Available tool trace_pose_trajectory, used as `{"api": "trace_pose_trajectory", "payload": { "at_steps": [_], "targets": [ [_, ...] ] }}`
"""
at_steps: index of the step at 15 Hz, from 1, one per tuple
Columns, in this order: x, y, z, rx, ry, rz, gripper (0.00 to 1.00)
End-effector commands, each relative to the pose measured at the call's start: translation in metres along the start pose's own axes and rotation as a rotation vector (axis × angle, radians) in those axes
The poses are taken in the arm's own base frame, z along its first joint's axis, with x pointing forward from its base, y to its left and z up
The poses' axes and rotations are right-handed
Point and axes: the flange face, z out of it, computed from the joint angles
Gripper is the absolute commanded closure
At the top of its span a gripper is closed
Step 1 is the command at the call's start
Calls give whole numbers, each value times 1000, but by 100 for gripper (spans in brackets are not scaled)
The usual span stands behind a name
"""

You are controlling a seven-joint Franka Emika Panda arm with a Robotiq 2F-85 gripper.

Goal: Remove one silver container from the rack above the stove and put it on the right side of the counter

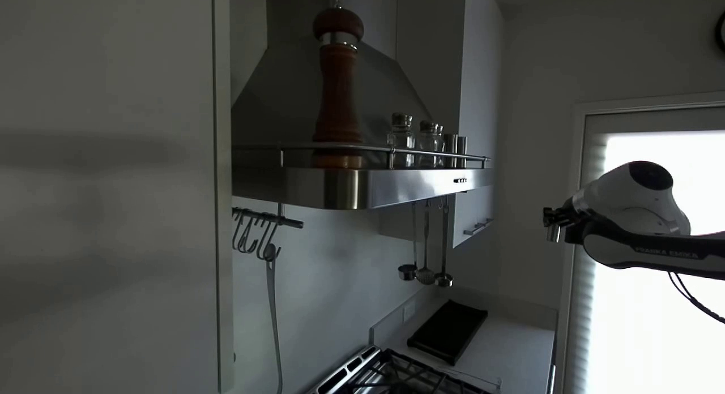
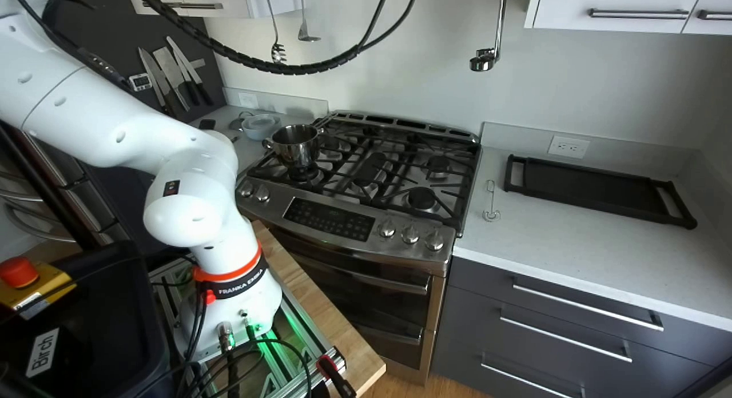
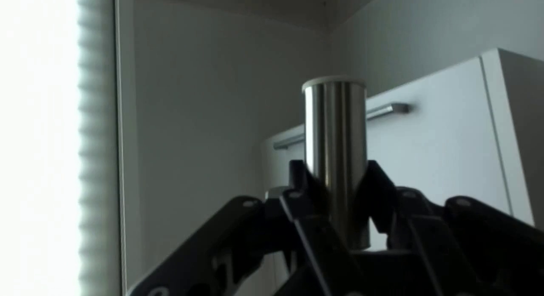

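Dim walls (image 1: 538, 94) and a bright window (image 1: 634, 332) form the background; the surface (image 2: 572, 261) right of the stove (image 2: 366, 163) is the likely goal. Along the hood (image 1: 413, 185) runs the rack (image 1: 391, 151), presumably there so that the mill (image 1: 338, 94), jars (image 1: 402, 138) and cans (image 1: 451, 145) cannot slide off. In an exterior view a further can (image 1: 553, 234) is in mid-air, well apart from the rack, and the wrist view shows the pincer (image 3: 335, 172) clasped on its sides. The grip seems taken side-on so that the lower end juts free and could meet the surface first. Held about upright, it should need little turning before release. Whether it is over the surface cannot be told. With the tray (image 2: 589, 189) set near the back, the front looks the handier spot
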Motion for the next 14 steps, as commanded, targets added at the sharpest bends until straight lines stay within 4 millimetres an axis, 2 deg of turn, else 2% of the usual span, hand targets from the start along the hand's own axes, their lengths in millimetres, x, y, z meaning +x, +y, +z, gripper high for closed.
{"api": "trace_pose_trajectory", "payload": {
  "at_steps": [1, 6, 10, 12, 13, 14],
  "targets": [
    [-34, 19, 72, -26, -109, 83, 89],
    [-81, 26, 148, 7, -115, 132, 89],
    [-116, 34, 195, 26, -145, 170, 89],
    [-132, 38, 216, 20, -182, 202, 89],
    [-122, 34, 199, 21, -171, 161, 89],
    [-128, 35, 206, 20, -184, 163, 64]
  ]
}}
